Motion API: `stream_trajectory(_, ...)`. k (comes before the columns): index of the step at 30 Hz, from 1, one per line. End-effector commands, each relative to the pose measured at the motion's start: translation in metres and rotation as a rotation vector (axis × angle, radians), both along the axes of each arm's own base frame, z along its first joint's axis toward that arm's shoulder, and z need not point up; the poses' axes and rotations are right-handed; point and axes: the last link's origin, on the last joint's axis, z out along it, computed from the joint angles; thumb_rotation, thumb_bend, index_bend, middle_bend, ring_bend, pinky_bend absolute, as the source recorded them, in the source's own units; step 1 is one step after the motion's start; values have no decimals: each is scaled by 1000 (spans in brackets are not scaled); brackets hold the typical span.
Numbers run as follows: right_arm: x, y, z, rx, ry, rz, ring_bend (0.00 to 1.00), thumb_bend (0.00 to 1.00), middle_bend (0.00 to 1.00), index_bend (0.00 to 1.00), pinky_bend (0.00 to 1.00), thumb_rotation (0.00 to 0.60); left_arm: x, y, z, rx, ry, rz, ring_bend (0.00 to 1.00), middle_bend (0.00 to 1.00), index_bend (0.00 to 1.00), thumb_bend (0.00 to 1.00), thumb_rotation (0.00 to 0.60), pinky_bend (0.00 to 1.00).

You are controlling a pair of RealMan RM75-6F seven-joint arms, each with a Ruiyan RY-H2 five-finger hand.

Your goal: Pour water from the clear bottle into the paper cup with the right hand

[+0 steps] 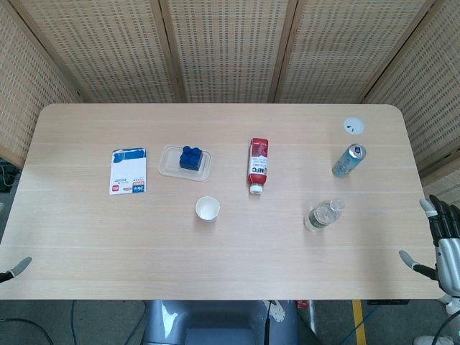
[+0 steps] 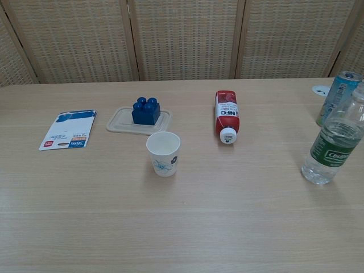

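Right hand: silver-grey metal palm, black fingers with pale grey tips.
Left hand: only a dark, grey-tipped finger showed.

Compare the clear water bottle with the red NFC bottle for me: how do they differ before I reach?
The clear bottle stands upright near the table's right edge; the red NFC bottle lies on its side mid-table, cap toward the robot. The clear bottle is see-through with a green label; the red NFC bottle is opaque red and white. The clear bottle sits far nearer the right hand. Both are capped.
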Motion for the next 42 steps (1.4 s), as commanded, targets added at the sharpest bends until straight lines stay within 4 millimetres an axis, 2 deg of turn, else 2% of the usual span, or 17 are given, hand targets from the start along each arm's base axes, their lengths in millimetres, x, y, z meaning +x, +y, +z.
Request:
stream_trajectory(1, 0, 0, 0, 1, -1, -1, 0, 0, 0, 0, 0, 600, 0, 0, 0, 0, 0, 0, 0, 0, 0, 169, 600, 0)
stream_trajectory(9, -2, -5, -6, 57, -19, 6, 0, 0, 0, 0, 0, 600, 1, 0, -2, -5, -1, -8, 0, 0, 0, 168, 600, 0)
stream_trajectory(22, -27, -49, -34, 322, -248, -31, 0, 0, 0, 0, 0, 600, 2, 6, -5, -13, -1, -11, 0, 0, 0, 170, 600, 0)
stream_trajectory(35, -43, -86, -81, 538, -456, -63, 0, 0, 0, 0, 0, 600, 4, 6, -5, -11, -8, -20, 0, 0, 0, 170, 600, 0)
stream_trajectory(42, -43, -103, -100, 625, -526, -51, 0, 0, 0, 0, 0, 600, 3, 9, -6, -16, -6, -14, 0, 0, 0, 170, 600, 0)
